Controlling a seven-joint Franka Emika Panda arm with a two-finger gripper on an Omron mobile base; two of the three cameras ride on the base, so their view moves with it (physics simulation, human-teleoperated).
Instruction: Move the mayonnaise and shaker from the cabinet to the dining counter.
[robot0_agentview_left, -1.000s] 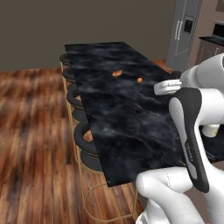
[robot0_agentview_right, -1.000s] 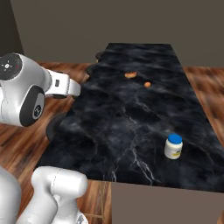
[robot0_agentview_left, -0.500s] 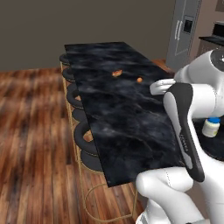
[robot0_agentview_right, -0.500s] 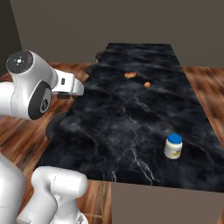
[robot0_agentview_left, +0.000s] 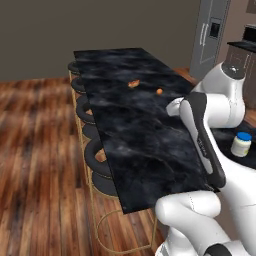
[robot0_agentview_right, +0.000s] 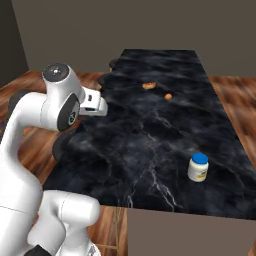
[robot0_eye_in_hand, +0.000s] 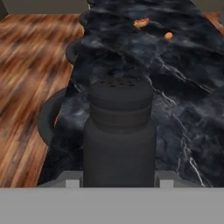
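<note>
The shaker (robot0_eye_in_hand: 118, 131), dark and near-black with a holed top, stands upright between the jaws of my gripper (robot0_eye_in_hand: 117, 180), which is shut on it. It hangs above the near left part of the dining counter (robot0_eye_in_hand: 192, 87), a long black white-veined marble top (robot0_agentview_right: 150, 130) (robot0_agentview_left: 130, 125). The mayonnaise (robot0_agentview_right: 198, 167), a small white jar with a blue lid, stands upright on the counter near its front right corner, and the jar (robot0_agentview_left: 241, 145) peeks out past my arm in the left base view. The cabinet is at the back right, beside the fridge.
Two small orange things (robot0_agentview_right: 148, 85) (robot0_agentview_right: 168, 96) lie on the far half of the counter. Black gold-legged stools (robot0_agentview_left: 95, 155) (robot0_eye_in_hand: 52, 118) line the counter's left side above a wood floor. A grey fridge (robot0_agentview_left: 212, 35) stands at the back right.
My arm has swung round while the shaker stays in the grip, and the jar now shows past it in the left base view. The mayonnaise has not moved.
</note>
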